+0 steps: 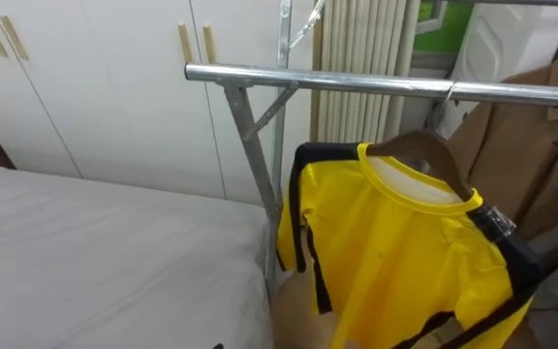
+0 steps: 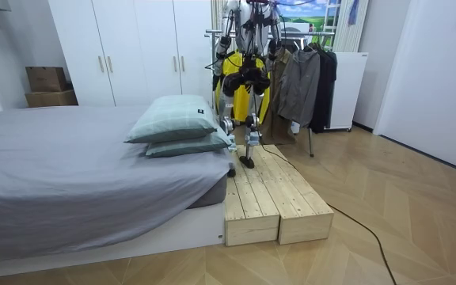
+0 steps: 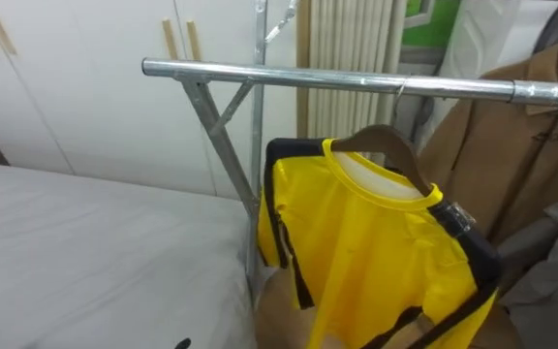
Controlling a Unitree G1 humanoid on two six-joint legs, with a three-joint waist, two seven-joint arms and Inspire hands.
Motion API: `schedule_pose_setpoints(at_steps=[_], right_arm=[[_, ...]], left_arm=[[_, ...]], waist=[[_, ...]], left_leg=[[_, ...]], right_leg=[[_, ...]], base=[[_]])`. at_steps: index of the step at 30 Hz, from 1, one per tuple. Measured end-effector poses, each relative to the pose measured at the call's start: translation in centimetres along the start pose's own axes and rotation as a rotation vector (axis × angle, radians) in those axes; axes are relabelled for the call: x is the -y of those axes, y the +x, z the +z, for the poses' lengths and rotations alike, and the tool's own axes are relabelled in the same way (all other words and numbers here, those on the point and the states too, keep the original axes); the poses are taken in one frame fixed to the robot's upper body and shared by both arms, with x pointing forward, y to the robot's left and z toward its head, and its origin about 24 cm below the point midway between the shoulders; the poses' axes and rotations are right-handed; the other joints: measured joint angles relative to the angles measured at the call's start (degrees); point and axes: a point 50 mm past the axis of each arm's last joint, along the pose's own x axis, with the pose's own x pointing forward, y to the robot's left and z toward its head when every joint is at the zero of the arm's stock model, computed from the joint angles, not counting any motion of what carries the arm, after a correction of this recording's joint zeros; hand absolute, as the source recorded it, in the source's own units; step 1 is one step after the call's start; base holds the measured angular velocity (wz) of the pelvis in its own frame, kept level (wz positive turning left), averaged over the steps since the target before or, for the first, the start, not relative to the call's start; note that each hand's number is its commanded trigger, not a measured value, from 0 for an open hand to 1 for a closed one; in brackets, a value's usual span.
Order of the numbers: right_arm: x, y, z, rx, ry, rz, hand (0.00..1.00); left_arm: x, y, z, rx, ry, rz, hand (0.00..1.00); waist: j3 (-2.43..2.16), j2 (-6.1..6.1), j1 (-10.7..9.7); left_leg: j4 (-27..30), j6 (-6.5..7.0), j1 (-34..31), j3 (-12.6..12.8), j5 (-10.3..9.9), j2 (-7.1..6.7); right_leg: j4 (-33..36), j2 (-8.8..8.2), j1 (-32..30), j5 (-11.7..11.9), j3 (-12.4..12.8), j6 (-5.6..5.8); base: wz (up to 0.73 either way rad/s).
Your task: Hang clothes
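Note:
A yellow shirt with black trim (image 1: 405, 262) hangs on a wooden hanger (image 1: 419, 150). The hanger's hook sits over the silver rail (image 1: 376, 85) of a clothes rack. The shirt hangs freely with nothing holding it, just right of the rack's slanted brace (image 1: 250, 145). In the room view the robot stands on a wooden platform (image 2: 271, 198) at the bed's corner, facing the rack, and the yellow shirt (image 2: 229, 65) shows past its body.
A brown coat (image 1: 541, 145) hangs further right on another rail behind, close to the shirt. A grey bed (image 1: 85, 262) lies to the left, with white wardrobes (image 1: 95, 78) behind it. Dark garments (image 2: 303, 83) hang at the rack's far end. Pillows (image 2: 176, 119) lie on the bed.

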Motion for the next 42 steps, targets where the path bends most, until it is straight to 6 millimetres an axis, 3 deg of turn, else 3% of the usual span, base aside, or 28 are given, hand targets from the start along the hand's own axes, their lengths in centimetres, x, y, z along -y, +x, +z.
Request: schedule_pose_setpoints(at_steps=[2, 4, 5, 7, 9, 10, 13, 15, 17, 18, 19, 20, 22, 23, 25, 27, 29, 32, 34, 35, 38, 42], right_arm=[[-0.1, 0.2, 0.3, 0.006, -0.031, 0.01, 0.0], [0.0, 0.3, 0.5, 0.007, -0.07, 0.005, 0.0], [0.1, 0.4, 0.7, 0.009, -0.079, 0.006, 0.0], [0.3, 0.6, 1.2, 0.024, -0.098, -0.009, 0.0], [0.6, 0.9, 2.0, 0.043, -0.108, -0.016, 0.0], [0.7, 1.2, 2.5, 0.056, -0.122, -0.016, 0.0], [1.0, 1.4, 3.0, 0.067, -0.128, -0.026, 0.0], [0.9, 1.5, 3.2, 0.072, -0.129, -0.023, 0.0], [0.9, 1.5, 3.2, 0.071, -0.129, -0.022, 0.0], [0.9, 1.5, 3.2, 0.07, -0.129, -0.022, 0.0], [1.0, 1.6, 3.4, 0.075, -0.126, -0.024, 0.0], [1.0, 1.8, 3.6, 0.077, -0.127, -0.024, 0.0], [1.1, 1.8, 3.2, 0.054, -0.125, -0.023, 0.0], [1.1, 1.6, 2.6, 0.035, -0.122, -0.023, 0.0], [1.4, 1.4, 2.1, 0.011, -0.117, -0.024, 0.0], [1.3, 1.4, 1.6, -0.009, -0.094, -0.025, 0.0], [1.0, 1.1, 1.0, -0.023, -0.076, -0.019, 0.0], [1.0, 0.7, 0.2, -0.045, -0.062, -0.027, 0.0], [1.1, 0.4, -0.4, -0.059, -0.049, -0.042, 0.0], [1.1, 0.3, -0.6, -0.065, -0.045, -0.045, 0.0], [1.4, 0.3, -0.6, -0.067, -0.034, -0.07, 0.0], [1.0, 0.7, 0.1, -0.046, -0.031, -0.083, 0.0]], left_arm=[[0.0, 0.1, 0.1, 0.003, 0.002, -0.001, 0.0], [-0.1, 0.5, 0.7, 0.024, 0.011, -0.004, 0.0], [0.0, 0.5, 0.7, 0.025, 0.012, -0.007, 0.0], [0.2, 0.5, 0.8, 0.028, 0.015, -0.033, 0.0], [0.3, 0.6, 1.1, 0.041, 0.018, -0.042, 0.0], [0.3, 0.8, 1.4, 0.049, 0.021, -0.043, 0.0], [0.1, 1.2, 2.3, 0.085, 0.034, -0.043, 0.0], [0.1, 1.2, 2.4, 0.085, 0.036, -0.042, 0.0], [0.1, 1.2, 2.3, 0.082, 0.037, -0.043, 0.0], [0.1, 1.2, 2.2, 0.078, 0.037, -0.043, 0.0], [0.1, 1.2, 2.2, 0.076, 0.036, -0.041, 0.0], [-0.1, 1.2, 2.1, 0.071, 0.036, -0.035, 0.0], [0.1, 1.4, 1.7, 0.048, 0.037, -0.043, 0.0], [0.0, 1.5, 1.7, 0.046, 0.04, -0.042, 0.0], [-0.1, 1.7, 2.0, 0.053, 0.039, -0.039, 0.0], [-0.2, 1.8, 2.0, 0.05, 0.036, -0.032, 0.0], [-0.4, 1.8, 1.8, 0.041, 0.033, -0.026, 0.0], [-0.8, 2.1, 2.3, 0.057, 0.032, -0.01, 0.0], [-0.9, 2.5, 2.9, 0.075, 0.037, -0.01, 0.0], [-0.9, 2.6, 2.9, 0.071, 0.037, -0.01, 0.0], [-0.7, 2.6, 2.5, 0.052, 0.031, -0.007, 0.0], [-0.9, 2.4, 2.0, 0.034, 0.04, 0.002, 0.0]], waist=[[0.01, 0.34, -0.89], [0.12, 0.3, -1.21], [0.14, 0.34, -1.17], [0.35, 0.52, -0.86], [0.46, 0.73, -0.79], [0.5, 0.84, -0.71], [0.8, 0.59, -1.47], [0.84, 0.74, -1.35], [0.84, 0.74, -1.38], [0.84, 0.6, -0.88], [0.75, 0.72, -0.38], [0.55, 0.51, -0.13], [0.29, 0.76, -0.36], [0.09, 0.33, -1.23], [-0.13, 0.04, -1.58], [-0.23, 0.06, -0.8], [-0.26, 0.22, -0.91], [-0.23, 0.44, -3.75], [-0.12, 0.54, -4.85], [-0.07, 0.51, -5.23], [0.0, 0.36, -4.96], [0.18, 0.03, -3.18]], left_leg=[[1.6, -0.3, -1.63, 1.34, 0.16, 0.83], [3.48, -0.61, -4.13, 7.08, 0.72, 2.49], [4.56, -0.48, -4.67, 8.84, 0.69, 3.07], [16.05, 1.19, -6.9, 13.53, -0.38, 6.69], [22.94, 1.31, -6.69, 15.48, -0.51, 9.46], [25.0, 1.08, -6.1, 15.72, -0.66, 9.88], [24.34, 0.9, -2.93, 16.18, -1.19, 9.31], [21.06, 0.89, -0.71, 18.53, -3.64, 9.03], [17.49, 1.41, 0.85, 20.38, -6.06, 7.8], [12.89, 1.8, 2.24, 22.0, -7.71, 6.32], [7.63, 2.2, 3.4, 22.91, -9.23, 4.85], [4.19, 0.13, 3.45, 23.35, -10.0, 4.3], [2.66, 0.31, 3.17, 23.58, -9.94, 4.4], [2.44, 0.72, 3.18, 24.24, -9.43, 4.4], [2.24, 0.76, 3.61, 26.34, -8.41, 4.43], [2.38, 0.99, 3.7, 27.11, -7.71, 4.19], [2.4, 1.33, 3.48, 26.31, -7.89, 4.07], [2.4, 2.8, 1.18, 21.04, -7.53, 2.96], [1.69, 4.25, 0.24, 16.37, -6.78, 1.04], [1.12, 4.73, 0.14, 13.8, -6.54, -0.07], [-0.27, 5.97, -0.73, 8.43, -5.77, -2.88], [-0.34, 6.68, -1.77, 3.42, -5.13, -4.85]], right_leg=[[-0.07, -0.54, 0.0, -0.36, -3.32, -0.43], [0.05, -1.59, -0.18, -1.05, -8.52, -0.9], [0.1, -1.92, -0.2, -1.27, -9.71, -0.99], [1.36, -3.23, 0.02, -3.0, -14.57, -0.81], [2.36, -4.09, 0.02, -3.87, -18.22, -0.99], [2.73, -4.92, 0.16, -4.15, -21.19, -1.14], [2.62, -6.66, 0.25, -4.59, -27.58, -0.38], [2.66, -7.63, -0.04, -5.08, -31.37, 0.53], [2.71, -8.42, -0.47, -5.11, -34.5, 1.03], [3.08, -8.94, -1.0, -4.95, -35.29, 1.53], [3.39, -9.11, -1.88, -4.48, -35.64, 2.94], [4.06, -9.51, -3.23, -3.86, -35.69, 5.12], [3.78, -9.47, -3.75, -0.83, -34.19, 7.37], [3.48, -9.76, -3.7, 0.32, -33.34, 5.93], [2.6, -10.25, -3.7, 0.94, -33.3, 4.89], [2.61, -10.49, -3.7, 1.28, -33.07, 4.77], [2.58, -10.7, -3.58, 2.09, -32.69, 6.08], [2.81, -11.17, -3.46, 2.97, -29.34, 7.45], [3.77, -11.49, -2.9, 2.89, -24.07, 7.82], [3.82, -11.35, -2.16, 2.42, -20.62, 8.6], [3.71, -11.15, -0.85, 1.17, -13.25, 10.68], [3.4, -11.24, 0.69, 0.63, -9.54, 11.66]], base=[[0.81], [1.14], [1.04], [1.09], [1.21], [1.29], [1.46], [1.14], [0.92], [0.46], [0.29], [0.05], [0.23], [0.51], [0.26], [-0.09], [0.14], [0.92], [1.24], [1.05], [1.07], [0.78]])
